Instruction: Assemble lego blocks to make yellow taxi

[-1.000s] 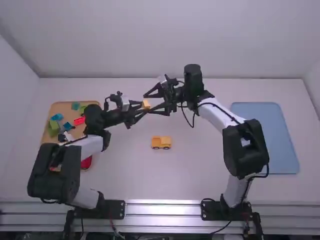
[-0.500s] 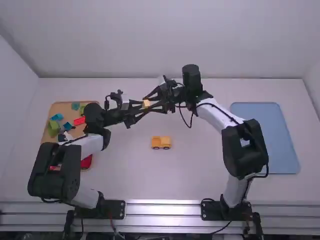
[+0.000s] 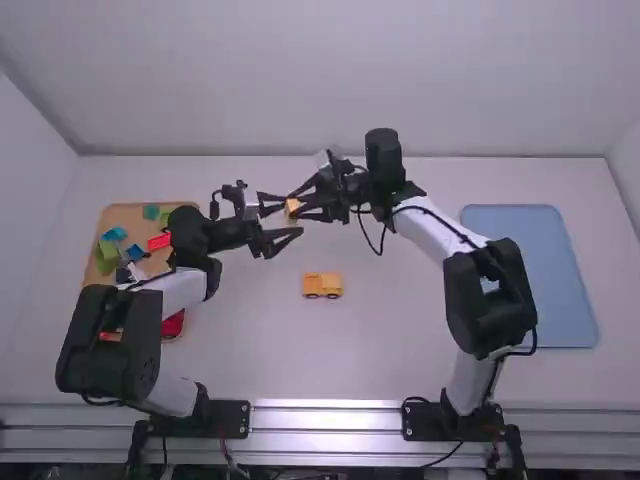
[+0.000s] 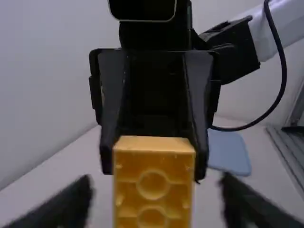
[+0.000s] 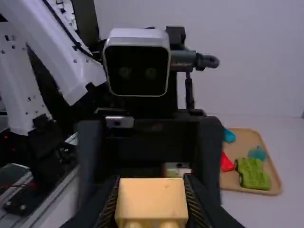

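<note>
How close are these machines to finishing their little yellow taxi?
Perhaps fairly close. Looks done: a yellow body with dark wheels stands on the table. In hand: the right gripper holds a yellow block in its jaws, raised off the table; the left gripper faces it, jaws open. To do: that block is not on the body, so fitting it probably remains.
</note>
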{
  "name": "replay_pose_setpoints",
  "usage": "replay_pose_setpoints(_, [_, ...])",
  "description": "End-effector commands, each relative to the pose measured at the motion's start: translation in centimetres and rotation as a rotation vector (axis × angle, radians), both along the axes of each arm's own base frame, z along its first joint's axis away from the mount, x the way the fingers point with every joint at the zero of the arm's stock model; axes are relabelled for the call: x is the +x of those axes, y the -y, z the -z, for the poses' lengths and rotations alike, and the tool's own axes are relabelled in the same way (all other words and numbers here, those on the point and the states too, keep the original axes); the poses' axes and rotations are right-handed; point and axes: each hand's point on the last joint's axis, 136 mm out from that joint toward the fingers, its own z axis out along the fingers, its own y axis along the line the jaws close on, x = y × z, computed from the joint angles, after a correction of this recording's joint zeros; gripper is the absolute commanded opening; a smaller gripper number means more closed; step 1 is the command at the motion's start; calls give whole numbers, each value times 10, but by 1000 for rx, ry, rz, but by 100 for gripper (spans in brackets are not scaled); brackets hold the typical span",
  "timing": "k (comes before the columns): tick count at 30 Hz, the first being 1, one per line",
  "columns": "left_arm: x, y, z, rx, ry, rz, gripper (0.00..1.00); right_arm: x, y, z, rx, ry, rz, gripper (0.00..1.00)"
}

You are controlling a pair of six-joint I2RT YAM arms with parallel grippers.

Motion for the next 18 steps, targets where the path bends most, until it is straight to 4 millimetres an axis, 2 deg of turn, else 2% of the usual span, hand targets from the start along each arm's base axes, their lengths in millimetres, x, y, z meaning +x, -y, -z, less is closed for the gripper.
replay_pose_setpoints(1, [1, 3, -4, 2, 8, 13, 99, 26, -8, -9, -29, -28, 152, 17])
replay_pose_setpoints(3, [3, 3, 5, 12, -35, 9, 98, 52, -8, -14, -39, -38, 313, 17])
replay_pose_setpoints(5, [5, 2, 19, 38, -79, 1, 99, 68, -3, -21, -48, -32, 427, 16])
replay_pose_setpoints(6, [5, 2, 19, 38, -79, 1, 99, 68, -3, -21, -48, -32, 427, 16])
replay_pose_setpoints(8, [18, -4, 45, 67, -200, -86, 99, 89, 13, -20, -109, -37, 598, 15])
replay_pose_setpoints(9, [26, -9, 64, 102, -274, -157, 99, 100, 25, -14, -176, -36, 712, 15])
replay_pose_setpoints(10, [29, -12, 72, 119, -298, -186, 99, 103, 29, -11, -206, -38, 755, 14])
replay_pose_setpoints(11, [33, -18, 88, 158, -346, -247, 99, 108, 39, -2, -273, -45, 843, 14])
replay_pose_setpoints(13, [38, -26, 109, 216, -408, -328, 99, 110, 53, 13, -391, -69, 972, 14])
replay_pose_setpoints(15, [46, -37, 134, 314, -459, -467, 99, 104, 69, 36, -545, -98, 1085, 14])
replay_pose_setpoints(18, [56, -51, 150, 401, -483, -647, 99, 89, 77, 65, -696, -136, 1110, 14])
